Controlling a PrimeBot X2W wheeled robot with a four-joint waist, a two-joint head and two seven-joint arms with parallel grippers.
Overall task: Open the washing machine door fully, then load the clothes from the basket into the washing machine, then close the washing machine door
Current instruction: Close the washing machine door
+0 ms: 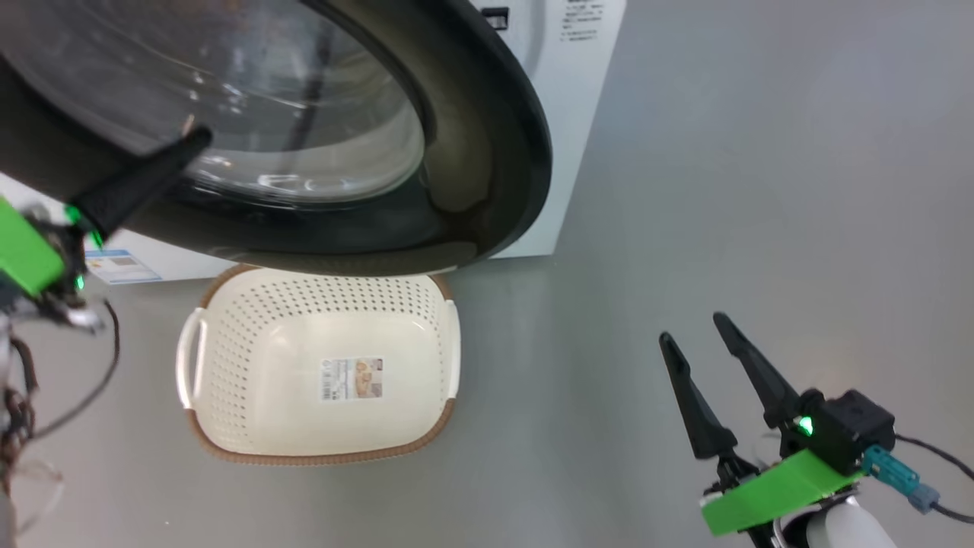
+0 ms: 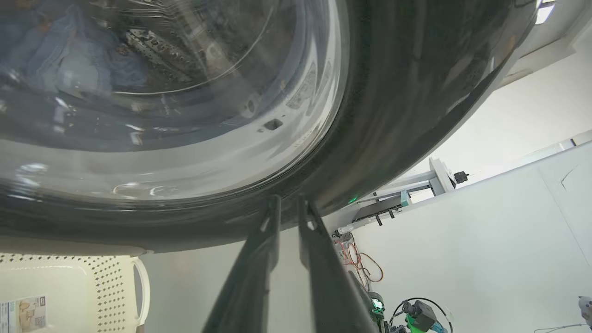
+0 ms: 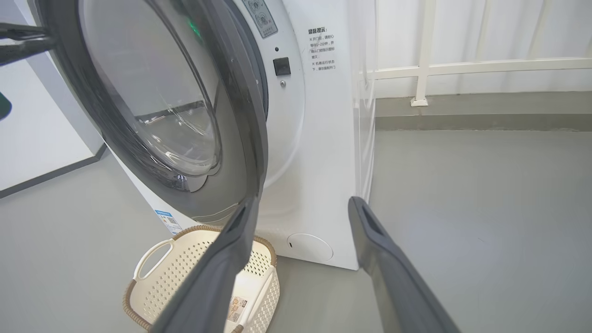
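Note:
The washing machine door (image 1: 487, 152) stands part-way swung from the white washing machine (image 3: 319, 162), its glass bowl bulging toward the drum. My left gripper (image 1: 199, 141) rests its tips against the door's black outer ring (image 2: 416, 92); its fingers (image 2: 259, 259) are barely parted, with nothing between them. Through the glass, light-blue clothes (image 2: 69, 60) lie in the steel drum. The cream basket (image 1: 251, 342) sits on the floor below the door, holding nothing but its paper label. My right gripper (image 1: 692, 329) hangs open over bare floor at the lower right, well clear of the basket (image 3: 175, 273).
Grey floor (image 1: 723, 190) spreads to the right of the machine. A white railing (image 3: 425, 69) and a low ledge run behind it. A white panel (image 3: 37, 129) stands left of the door. Loose cables (image 2: 360, 263) lie beyond the left fingers.

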